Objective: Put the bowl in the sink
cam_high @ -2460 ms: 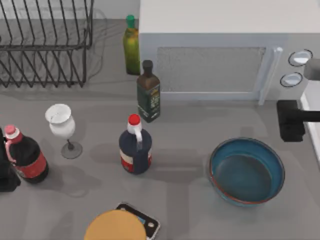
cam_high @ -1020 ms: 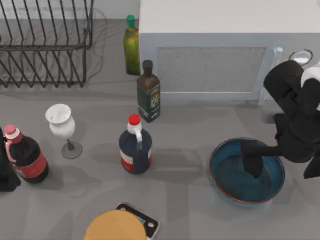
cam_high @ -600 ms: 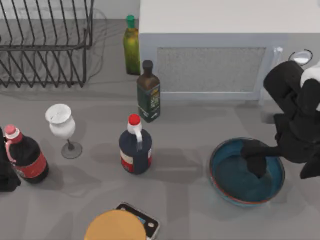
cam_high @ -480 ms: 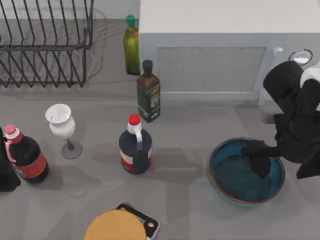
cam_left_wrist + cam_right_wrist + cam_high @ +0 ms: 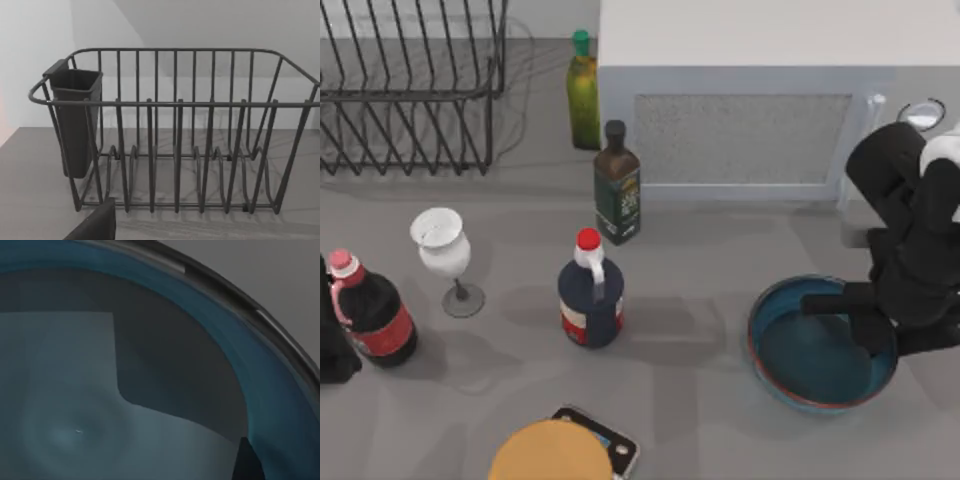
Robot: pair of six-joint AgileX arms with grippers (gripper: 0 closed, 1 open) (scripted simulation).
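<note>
Bowl [image 5: 810, 365], round, glossy teal, seemingly gripped at rim by right tool [image 5: 868, 320].

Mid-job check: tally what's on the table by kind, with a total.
Bottles: 4 (green, dark olive, red-capped jug, cola)
Bowl: 1
Wine glass: 1
Microwave: 1
Dish rack: 1
Scale with tan disc: 1
Total: 9

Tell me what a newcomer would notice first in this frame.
The right gripper reaches down over the right rim of the teal bowl at the table's right. Behind it stands a big white microwave; bottles cluster mid-table, and a wire dish rack fills the far left.
</note>
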